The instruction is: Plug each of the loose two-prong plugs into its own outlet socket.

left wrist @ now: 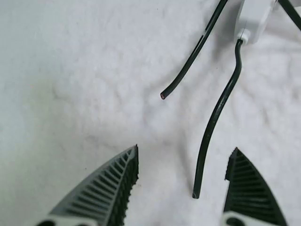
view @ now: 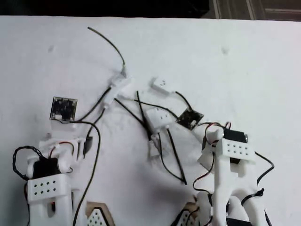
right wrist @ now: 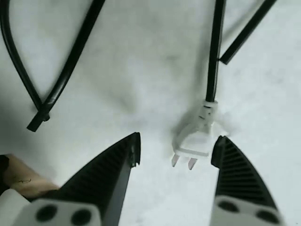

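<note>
On the white cloth-covered table (view: 244,70), a white two-prong plastic plug (right wrist: 193,141) lay between the spread fingers of the right gripper (right wrist: 178,139), prongs toward it. Mid-table, one white plastic outlet socket (view: 157,115) sat before another (view: 162,84). A black cable end (left wrist: 195,193) lay between the parted fingers of the left gripper (left wrist: 185,155).

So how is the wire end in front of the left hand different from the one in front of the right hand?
The right hand faces a white two-prong plug on a black cable; the left hand faces only a cut cable with a bare tip. The plug's cable runs straight; the cut cable curves. Both lie on white cloth between open fingers.
</note>
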`<control>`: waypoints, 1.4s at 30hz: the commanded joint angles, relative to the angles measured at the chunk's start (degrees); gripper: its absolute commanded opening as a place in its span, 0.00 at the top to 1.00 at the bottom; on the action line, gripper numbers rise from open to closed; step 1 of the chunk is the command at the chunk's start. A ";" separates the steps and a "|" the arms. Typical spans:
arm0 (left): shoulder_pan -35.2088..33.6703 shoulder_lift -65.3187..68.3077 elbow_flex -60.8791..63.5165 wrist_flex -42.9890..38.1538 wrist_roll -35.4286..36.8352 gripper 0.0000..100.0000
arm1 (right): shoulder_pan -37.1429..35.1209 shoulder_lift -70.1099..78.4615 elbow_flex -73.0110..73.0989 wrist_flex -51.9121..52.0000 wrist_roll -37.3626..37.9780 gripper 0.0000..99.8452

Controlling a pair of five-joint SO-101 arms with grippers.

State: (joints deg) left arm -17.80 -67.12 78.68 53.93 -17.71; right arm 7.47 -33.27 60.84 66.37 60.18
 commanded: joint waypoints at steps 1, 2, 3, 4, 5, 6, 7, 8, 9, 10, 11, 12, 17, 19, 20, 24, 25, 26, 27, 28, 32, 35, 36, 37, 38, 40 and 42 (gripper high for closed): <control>-0.40 -0.92 -1.58 -1.23 0.18 0.70 | 0.66 3.03 -0.35 -0.92 0.44 0.75; -0.40 -0.92 -1.58 -1.23 0.18 0.70 | 0.66 4.62 -0.62 -1.01 0.44 0.76; -0.40 -0.92 -1.58 -1.23 0.18 0.70 | 0.66 6.20 -1.14 -1.27 0.44 0.78; -0.40 -0.92 -1.58 -1.23 0.18 0.70 | 0.75 7.87 -1.85 -1.89 0.44 0.79; -0.40 -0.92 -1.58 -1.23 0.18 0.70 | 1.10 9.54 -2.37 -2.77 0.44 0.80; -0.48 -0.92 -1.58 -1.23 0.18 0.70 | 1.63 11.21 -3.08 -3.56 0.44 0.81; -0.48 -0.92 -1.23 -1.23 0.18 0.70 | 2.07 12.88 -3.78 -4.26 0.44 0.81; -0.40 -0.92 -1.05 -1.32 0.18 0.70 | 2.51 14.46 -4.48 -4.79 0.44 0.81; -0.40 -0.92 -1.05 -1.32 0.18 0.70 | 3.03 16.04 -5.19 -5.05 0.44 0.81; -0.40 -0.92 -1.05 -1.32 0.18 0.70 | 3.56 17.54 -6.15 -5.05 0.44 0.81; -0.40 -0.92 -1.05 -1.32 0.18 0.70 | 4.00 19.03 -7.21 -5.05 0.44 0.81; -0.40 -0.92 -1.05 -1.32 0.18 0.70 | 4.62 20.35 -8.44 -5.05 0.44 0.81; -0.31 -0.92 -1.05 -1.32 0.09 0.70 | 6.55 23.78 -12.92 -4.88 0.53 0.87; -0.31 -0.92 -1.05 -1.32 0.09 0.70 | 6.46 23.87 -13.36 -4.79 0.53 0.92; -0.31 -0.92 -1.05 -1.32 0.09 0.70 | 6.37 23.87 -13.45 -4.79 0.53 0.94; -0.31 -0.92 -1.05 -1.32 0.09 0.70 | 6.55 23.43 -13.98 -4.62 0.53 0.98; -0.31 -0.92 -1.05 -1.32 0.09 0.70 | 6.64 22.90 -13.98 -4.62 0.62 0.98; -0.31 -0.92 -1.05 -1.32 0.09 0.70 | 6.73 22.11 -13.98 -4.18 0.62 0.98; -0.31 -0.92 -1.05 -1.32 0.09 0.70 | 6.73 21.05 -13.98 -2.95 0.62 0.98; -0.31 -0.92 -1.05 -1.32 0.09 0.70 | 6.64 19.65 -13.98 -1.19 0.62 0.98; -0.22 -0.92 -0.97 -1.85 0.09 0.70 | 6.20 12.00 -15.38 6.90 0.62 0.98; -0.22 -0.92 -0.88 -2.81 0.53 0.70 | 4.62 5.58 -15.74 9.19 0.18 0.98; -0.22 -0.92 -0.88 -2.81 0.53 0.70 | 3.91 3.47 -15.47 9.63 0.18 0.98; -0.22 -0.92 -0.88 -2.81 0.53 0.70 | 3.03 1.36 -15.03 10.07 0.09 0.98; -0.22 -0.92 -0.88 -2.81 0.62 0.70 | 1.89 -0.66 -14.77 10.68 0.00 0.98; -0.13 -0.92 -0.88 -2.81 0.62 0.70 | -0.84 -4.79 -14.59 12.26 -2.64 0.98; 0.04 -0.92 -0.97 -2.81 0.62 0.70 | -4.18 -8.75 -14.86 13.85 -7.65 0.98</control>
State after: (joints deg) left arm -17.80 -67.12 78.68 52.35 -17.71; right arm 7.47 -35.82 47.30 78.07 57.71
